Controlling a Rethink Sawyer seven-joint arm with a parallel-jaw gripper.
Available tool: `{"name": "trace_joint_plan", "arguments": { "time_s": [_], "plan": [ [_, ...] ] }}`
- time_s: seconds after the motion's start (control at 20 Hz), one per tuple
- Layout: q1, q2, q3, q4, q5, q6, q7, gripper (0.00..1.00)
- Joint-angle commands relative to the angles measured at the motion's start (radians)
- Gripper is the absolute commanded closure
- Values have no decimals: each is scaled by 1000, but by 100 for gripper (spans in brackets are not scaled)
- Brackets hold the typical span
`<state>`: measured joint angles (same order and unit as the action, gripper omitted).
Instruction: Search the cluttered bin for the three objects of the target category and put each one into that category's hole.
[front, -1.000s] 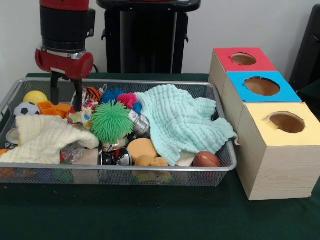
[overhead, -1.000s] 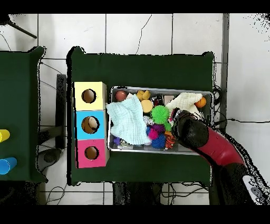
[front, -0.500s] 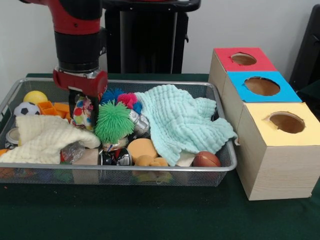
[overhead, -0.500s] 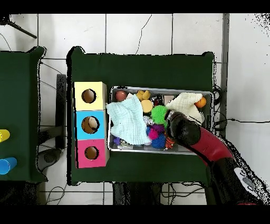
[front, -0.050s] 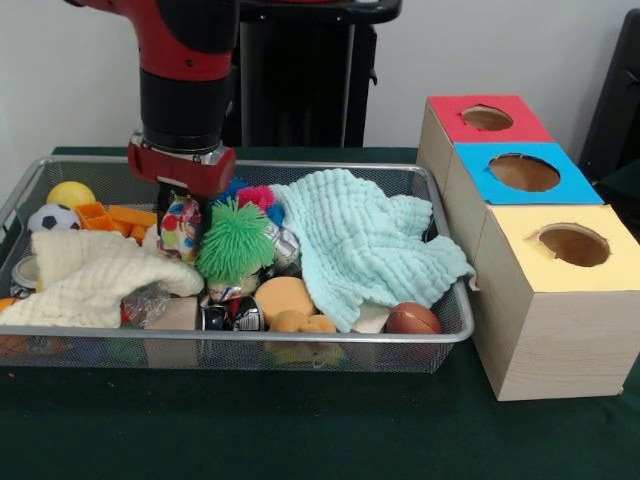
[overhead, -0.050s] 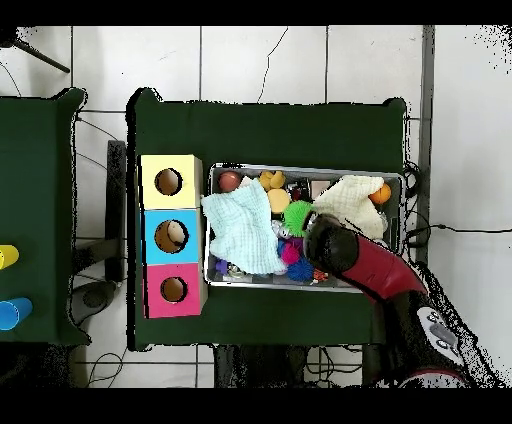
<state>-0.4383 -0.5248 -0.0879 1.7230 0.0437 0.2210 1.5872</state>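
Green spiky ball (front, -0.050s: 236, 241) in wire bin (front, -0.050s: 440, 300), mid-bin, just right of tool (front, -0.050s: 183, 215). Tool low in clutter, beside multicoloured dotted toy (front, -0.050s: 180, 224); cannot tell whether apart or together. Mint cloth (front, -0.050s: 365, 245) right of ball, cream cloth (front, -0.050s: 85, 275) near left. Brown ball (front, -0.050s: 412, 318) at near right corner. Three boxes right of bin on desk (front, -0.050s: 300, 430): red-top (front, -0.050s: 485, 120) far, blue-top (front, -0.050s: 524, 172) middle, yellow-top (front, -0.050s: 570, 245) near.

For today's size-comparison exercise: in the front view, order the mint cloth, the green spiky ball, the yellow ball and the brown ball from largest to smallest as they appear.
1. Mint cloth, by far the largest.
2. Green spiky ball.
3. Brown ball and yellow ball look much alike; the brown one is nearer the camera, so no ranking between them.
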Motion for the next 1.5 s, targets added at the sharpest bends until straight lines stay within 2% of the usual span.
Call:
{"name": "trace_joint_plan", "arguments": {
  "time_s": [0.05,0.15,0.25,0.4,0.55,0.75,0.9,1.0,1.1,1.35,1.5],
  "plan": [
    [31,68,-80,-87,18,152,167,100],
    [34,60,-89,-92,24,164,170,100],
    [41,50,-97,-88,29,125,184,100],
    [91,20,-127,-35,51,78,246,100],
    [137,-18,-158,-10,69,96,270,100],
    [187,-99,-198,9,88,205,267,100],
    [223,-176,-222,9,106,332,263,100],
    [223,-201,-209,17,120,357,256,100],
    [215,-210,-183,36,135,334,252,100],
    [231,-174,-146,18,168,292,264,100],
    [256,-174,-127,15,203,311,279,100]
  ]
}}
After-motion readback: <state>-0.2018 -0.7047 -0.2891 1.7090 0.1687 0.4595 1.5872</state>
